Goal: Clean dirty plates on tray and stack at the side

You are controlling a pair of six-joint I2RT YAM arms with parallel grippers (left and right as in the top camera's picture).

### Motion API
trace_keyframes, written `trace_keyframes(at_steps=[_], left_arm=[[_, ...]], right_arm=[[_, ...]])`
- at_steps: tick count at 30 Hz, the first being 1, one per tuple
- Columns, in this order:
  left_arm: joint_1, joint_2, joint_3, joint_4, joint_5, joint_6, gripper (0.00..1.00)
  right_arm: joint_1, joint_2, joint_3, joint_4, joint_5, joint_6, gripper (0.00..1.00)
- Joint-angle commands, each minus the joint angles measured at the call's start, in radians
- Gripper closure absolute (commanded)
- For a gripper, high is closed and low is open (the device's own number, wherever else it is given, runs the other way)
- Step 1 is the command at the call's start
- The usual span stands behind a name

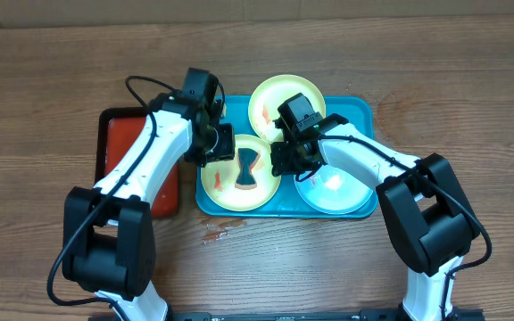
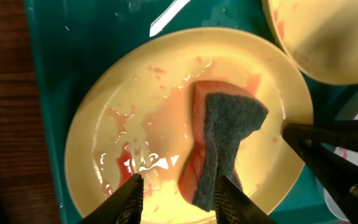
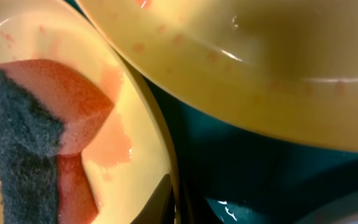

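Orange sponge (image 2: 219, 149), grey scouring face, lies on smeared yellow-green round plastic plate (image 2: 104, 124); left pincer (image 2: 180, 196) open beside it; right pincer (image 1: 284, 163), I cannot tell.

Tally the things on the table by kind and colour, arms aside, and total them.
Yellow-green plates: 2
Mint plate: 1
Sponge: 1
Blue tray: 1
Red tray: 1
Pale strip-like thing: 1
Total: 7
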Motion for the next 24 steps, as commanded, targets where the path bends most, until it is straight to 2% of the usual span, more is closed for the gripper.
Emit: trace_keyframes(at_steps=[1, 3, 8, 12, 24], left_arm=[[-0.034, -0.016, -0.044, 0.041, 0.032, 0.008, 0.57], [-0.048, -0.016, -0.064, 0.072, 0.032, 0.008, 0.52], [-0.082, -0.016, -0.114, 0.165, 0.025, 0.007, 0.48], [-0.089, -0.016, -0.145, 0.218, 0.0, -0.029, 0.52], [-0.134, 0.037, -0.153, 0.253, -0.01, -0.025, 0.61]], right_arm=[[-0.003, 0.018, 0.004, 0.0, 0.013, 0.014, 0.96], [-0.003, 0.018, 0.004, 0.005, -0.008, 0.014, 0.96], [-0.003, 0.018, 0.004, 0.013, -0.032, 0.014, 0.96], [-0.003, 0.018, 0.004, 0.012, -0.032, 0.014, 0.96], [-0.003, 0.018, 0.004, 0.013, -0.031, 0.014, 0.96]])
